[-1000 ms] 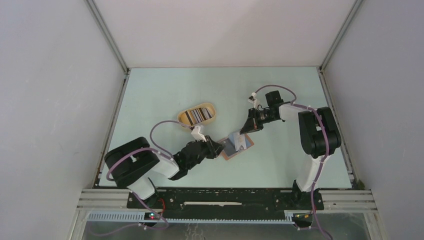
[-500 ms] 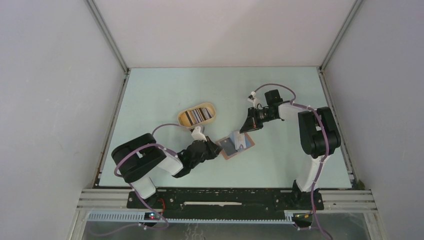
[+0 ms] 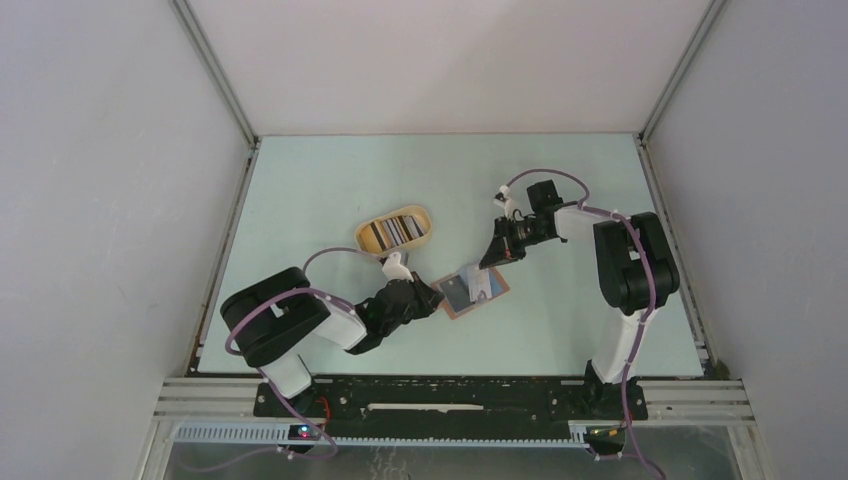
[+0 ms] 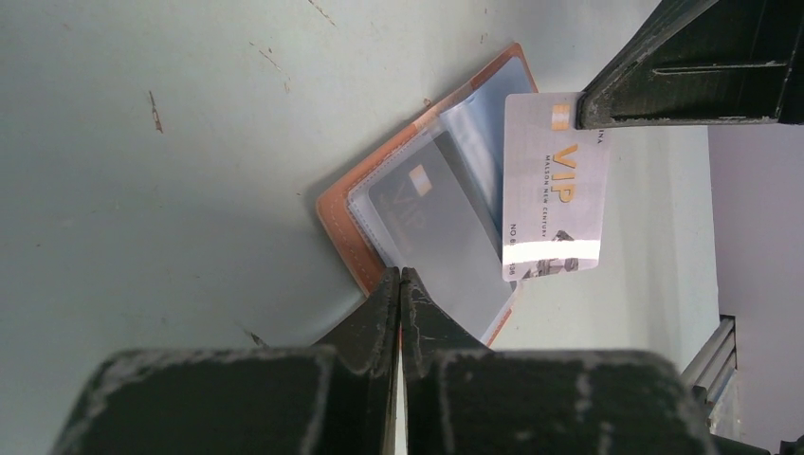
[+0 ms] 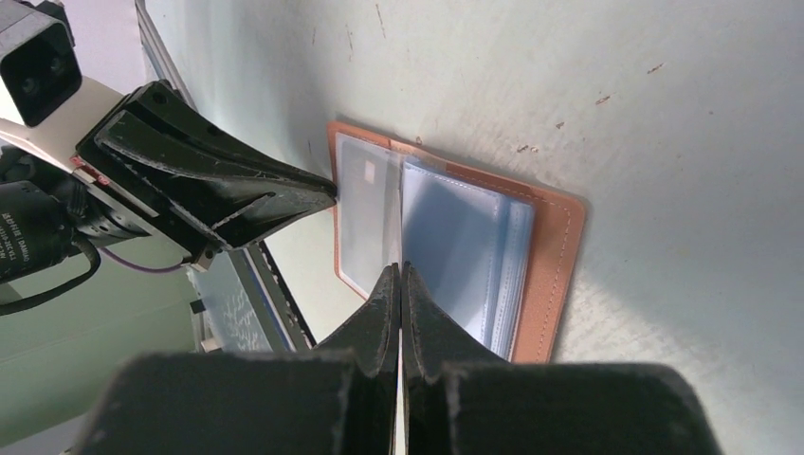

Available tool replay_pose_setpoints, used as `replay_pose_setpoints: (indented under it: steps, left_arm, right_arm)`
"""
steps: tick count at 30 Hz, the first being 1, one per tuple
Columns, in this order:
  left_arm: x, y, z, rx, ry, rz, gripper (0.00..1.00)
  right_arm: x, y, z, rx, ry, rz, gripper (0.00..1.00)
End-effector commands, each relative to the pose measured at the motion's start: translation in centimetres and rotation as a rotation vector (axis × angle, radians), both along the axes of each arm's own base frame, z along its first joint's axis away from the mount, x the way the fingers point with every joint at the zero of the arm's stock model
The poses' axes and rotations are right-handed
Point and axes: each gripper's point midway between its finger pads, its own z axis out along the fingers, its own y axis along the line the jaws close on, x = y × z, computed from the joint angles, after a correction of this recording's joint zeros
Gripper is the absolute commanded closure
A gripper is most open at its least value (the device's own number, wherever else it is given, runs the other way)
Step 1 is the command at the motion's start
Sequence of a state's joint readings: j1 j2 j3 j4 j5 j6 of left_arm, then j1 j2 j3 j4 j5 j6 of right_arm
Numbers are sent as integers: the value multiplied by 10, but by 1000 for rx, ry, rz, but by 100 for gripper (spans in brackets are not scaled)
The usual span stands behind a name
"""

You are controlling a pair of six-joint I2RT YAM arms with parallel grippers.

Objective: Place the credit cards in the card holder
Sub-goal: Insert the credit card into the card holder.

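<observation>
The holder [image 3: 470, 302] lies open, face up, near the middle of the table [image 3: 320, 190], between the two arms, with its clear sleeves [image 5: 455, 256] fanned up. A dark card [image 4: 427, 204] already sits in one sleeve.

The left tool [image 3: 437, 297] comes in low from the near left. Its jaws are pressed together at the holder's near edge and seem to nip the cover or a sleeve there, most likely to keep the light holder from sliding when a card is pushed in.

The right tool [image 3: 492, 260] reaches from the far right, clamped shut on one corner of a white card [image 4: 555, 190]. The card hangs over the sleeves with most of its length free. I cannot tell whether its lower edge is already in a pocket.

The way in looks tight. The sleeves are floppy, so the card's edge must find a mouth rather than ride over the plastic. The two tools are close across the holder, with little room to swing. There is bare table on the right and at the near side. The tray [image 3: 395, 230] holding more cards sits apart at the far left. The walls [image 3: 120, 200] are well clear.
</observation>
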State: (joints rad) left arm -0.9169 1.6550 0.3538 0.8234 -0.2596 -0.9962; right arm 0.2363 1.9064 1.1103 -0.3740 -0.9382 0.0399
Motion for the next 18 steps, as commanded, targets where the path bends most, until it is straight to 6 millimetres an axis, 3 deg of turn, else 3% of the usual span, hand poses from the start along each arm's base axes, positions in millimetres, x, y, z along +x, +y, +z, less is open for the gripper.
replay_pose_setpoints:
  steps: [1,18]
  left_arm:
    - [9,-2,7,9,-14,28,96]
    - [9,-3,6,19,-12,20,96]
  right_arm:
    - [8,4,-2,-20,-30,15,100]
    - [5,11,-2,-44,-71,91,100]
